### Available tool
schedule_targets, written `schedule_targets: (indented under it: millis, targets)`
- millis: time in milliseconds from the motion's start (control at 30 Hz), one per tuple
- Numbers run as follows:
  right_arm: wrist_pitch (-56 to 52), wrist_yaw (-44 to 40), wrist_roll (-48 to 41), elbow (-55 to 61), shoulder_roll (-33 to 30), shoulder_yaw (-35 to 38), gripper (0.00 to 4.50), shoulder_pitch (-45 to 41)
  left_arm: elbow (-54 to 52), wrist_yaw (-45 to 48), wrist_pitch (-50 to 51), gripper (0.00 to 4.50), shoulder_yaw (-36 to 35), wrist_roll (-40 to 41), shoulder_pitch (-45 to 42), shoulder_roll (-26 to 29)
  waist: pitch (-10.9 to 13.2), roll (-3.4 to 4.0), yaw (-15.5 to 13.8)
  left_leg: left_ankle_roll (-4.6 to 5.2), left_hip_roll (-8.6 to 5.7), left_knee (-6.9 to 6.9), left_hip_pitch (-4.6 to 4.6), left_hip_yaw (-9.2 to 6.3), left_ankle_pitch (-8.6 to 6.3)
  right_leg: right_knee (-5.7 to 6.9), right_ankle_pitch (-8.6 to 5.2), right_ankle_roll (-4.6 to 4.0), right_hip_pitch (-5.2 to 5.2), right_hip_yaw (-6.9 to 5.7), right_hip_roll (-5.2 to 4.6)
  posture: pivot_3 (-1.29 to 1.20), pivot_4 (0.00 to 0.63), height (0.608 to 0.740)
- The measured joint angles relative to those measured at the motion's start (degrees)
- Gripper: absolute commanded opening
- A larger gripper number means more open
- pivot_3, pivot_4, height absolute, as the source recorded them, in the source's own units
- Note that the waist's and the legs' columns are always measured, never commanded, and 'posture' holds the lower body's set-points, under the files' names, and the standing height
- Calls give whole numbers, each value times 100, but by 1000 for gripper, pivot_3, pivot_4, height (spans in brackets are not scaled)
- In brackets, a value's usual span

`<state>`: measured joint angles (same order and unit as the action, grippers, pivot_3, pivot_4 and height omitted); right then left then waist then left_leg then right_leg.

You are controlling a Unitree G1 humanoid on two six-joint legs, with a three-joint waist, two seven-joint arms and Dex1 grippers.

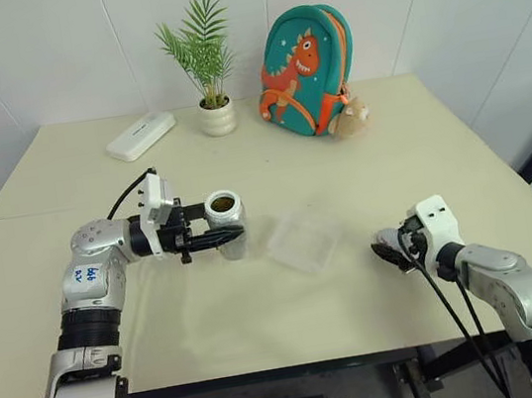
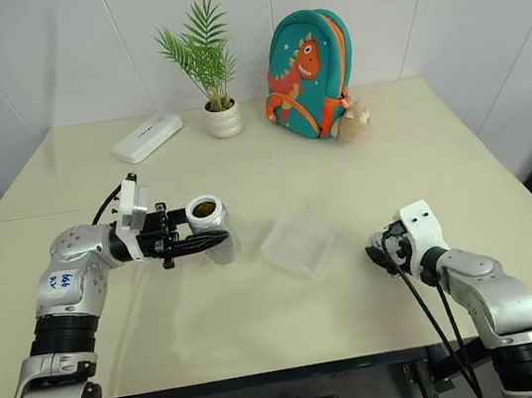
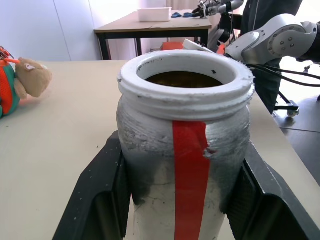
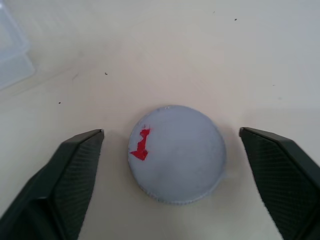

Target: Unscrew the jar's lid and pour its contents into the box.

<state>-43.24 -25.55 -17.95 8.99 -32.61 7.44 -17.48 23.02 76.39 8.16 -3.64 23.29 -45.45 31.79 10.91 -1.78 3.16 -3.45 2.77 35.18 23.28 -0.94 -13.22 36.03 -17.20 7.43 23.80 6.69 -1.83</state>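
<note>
Jar, uncapped, pinched upright in left hand; lid flat on table between spread right hand fingers.

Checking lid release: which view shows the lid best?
Right wrist view: the lid lies flat on the table, between the right gripper's open fingers, untouched. Head views hide it behind that gripper.

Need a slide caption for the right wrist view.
Open right end effector straddles the lid, lying flat on the table.
</note>
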Motion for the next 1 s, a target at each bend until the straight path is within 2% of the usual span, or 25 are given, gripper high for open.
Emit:
schedule_targets:
  millis: [167, 300, 433, 567, 700, 833, 933, 1000]
  targets:
    - [266, -498, -129, 358, -375, 114, 4464, 93, 275, -4, -240, 2010, 32, -97, -177, -22, 0, 0, -2, 0, 0, 0, 0, 0, 0, -2, 0, 1, -1, 0, 1, 0, 150, 740]
    - [875, -1270, -767, 874, -420, 740, 4464, 326, 762, -79, -697, 2010, 79, -321, -546, -144, 0, 0, -20, 0, 0, 0, -1, -4, 0, -6, 2, 4, -8, -2, 3, 0, 150, 740]
    - [1073, -2307, -1751, 1450, -651, 1351, 4464, 980, 1681, -327, -1798, 2010, 317, -937, -1110, -289, 2, -3, -83, 0, 0, 1, -1, -5, -1, -16, 3, 7, -15, -3, 3, 0, 150, 740]
    - [1111, -2895, -2124, 1676, -990, 1622, 4464, 1462, 2562, -732, -3131, 2010, 549, -1574, -1611, -502, 3, -6, -152, -1, -2, 10, -1, 0, -2, -22, 8, 15, -19, 3, 3, 0, 150, 740]
    - [1221, -2833, -2120, 1668, -1039, 1815, 4464, 1556, 3479, -1740, -4985, 2010, 1152, -2769, -2203, -675, 8, -15, -153, -1, -2, 16, -2, 2, -2, -25, 9, 17, -20, 9, 4, 0, 150, 740]
    - [1245, -2649, -2079, 1675, -1037, 1811, 4464, 1638, 3904, -3068, -6169, 2010, 1857, -4129, -2675, -724, 10, -17, -156, -2, -2, 13, 0, 6, -2, -31, 11, 20, -19, 15, 5, 0, 150, 740]
    - [1269, -2452, -2046, 1801, -976, 1788, 4464, 1720, 3957, -5045, -6666, 2010, 2908, -5982, -3211, -641, 16, -28, -163, -13, -3, 13, 2, 8, -9, -38, 14, 27, -19, 20, 5, 0, 150, 740]
    - [1287, -2383, -2046, 1831, -972, 1776, 4464, 1745, 3954, -6072, -6688, 2010, 3385, -6800, -3473, -639, 18, -31, -161, -18, -3, 13, 2, 14, -13, -43, 14, 32, -19, 26, 5, 0, 150, 740]
